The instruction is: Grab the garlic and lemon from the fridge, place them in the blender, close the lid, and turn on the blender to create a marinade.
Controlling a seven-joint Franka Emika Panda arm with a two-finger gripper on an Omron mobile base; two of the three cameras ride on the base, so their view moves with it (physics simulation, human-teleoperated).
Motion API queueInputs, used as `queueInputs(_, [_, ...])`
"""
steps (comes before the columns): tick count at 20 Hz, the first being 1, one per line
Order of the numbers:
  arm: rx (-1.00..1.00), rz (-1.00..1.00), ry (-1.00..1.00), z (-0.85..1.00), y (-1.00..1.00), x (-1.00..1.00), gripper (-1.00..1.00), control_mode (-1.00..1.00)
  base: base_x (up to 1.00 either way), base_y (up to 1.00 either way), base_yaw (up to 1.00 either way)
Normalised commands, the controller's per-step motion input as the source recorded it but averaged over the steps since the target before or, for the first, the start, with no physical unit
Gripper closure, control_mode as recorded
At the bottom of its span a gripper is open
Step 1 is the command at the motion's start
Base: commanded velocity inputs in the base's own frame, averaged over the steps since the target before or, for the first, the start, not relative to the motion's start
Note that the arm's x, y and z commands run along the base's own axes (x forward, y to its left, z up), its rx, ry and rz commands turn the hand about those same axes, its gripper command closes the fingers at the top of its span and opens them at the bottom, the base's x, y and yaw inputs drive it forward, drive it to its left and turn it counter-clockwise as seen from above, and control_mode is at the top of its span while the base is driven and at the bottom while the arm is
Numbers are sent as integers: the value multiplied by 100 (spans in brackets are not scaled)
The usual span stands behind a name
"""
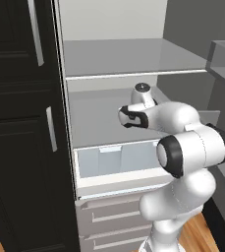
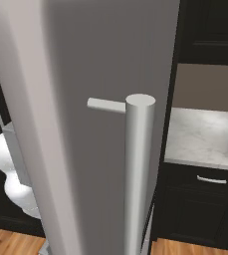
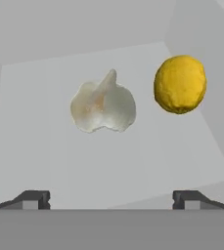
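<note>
The garlic (image 3: 103, 105), an off-white lumpy bulb, lies on a pale grey shelf inside the fridge (image 1: 133, 59), straight ahead of my gripper (image 3: 111, 200). The lemon (image 3: 180, 84), round and yellow-orange, sits just right of the garlic in the hand view, a little apart from it. My gripper is open, its two dark fingertips (image 3: 35, 199) spread wide and short of both items, with nothing between them. In the left base view the arm (image 1: 182, 128) reaches into the middle shelf space. The blender and the lid are out of view.
A translucent crisper drawer (image 1: 119, 160) stands closed below the arm, with grey lower drawers (image 1: 109, 216) under it. Black handled cabinets (image 1: 15, 123) flank the fridge on the left. The open fridge door (image 2: 85, 74) with its grey handle (image 2: 138, 169) blocks the right base view; a marbled counter (image 2: 205, 134) lies beyond.
</note>
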Motion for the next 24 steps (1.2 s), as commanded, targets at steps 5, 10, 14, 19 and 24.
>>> queueInputs(5, [0, 0, 0, -20, -1, 34, -100, -100, 0, 0, 0])
queueInputs(10, [0, 0, 0, -21, -4, 34, -100, -100, 0, 0, 0])
queueInputs(14, [0, 0, 0, -13, -8, 31, -100, -100, 0, 0, 0])
queueInputs(19, [1, 0, 0, -7, -7, 29, -100, -100, 0, 0, 0])
queueInputs(24, [0, 0, 0, -15, -2, 26, -100, -100, 0, 0, 0])
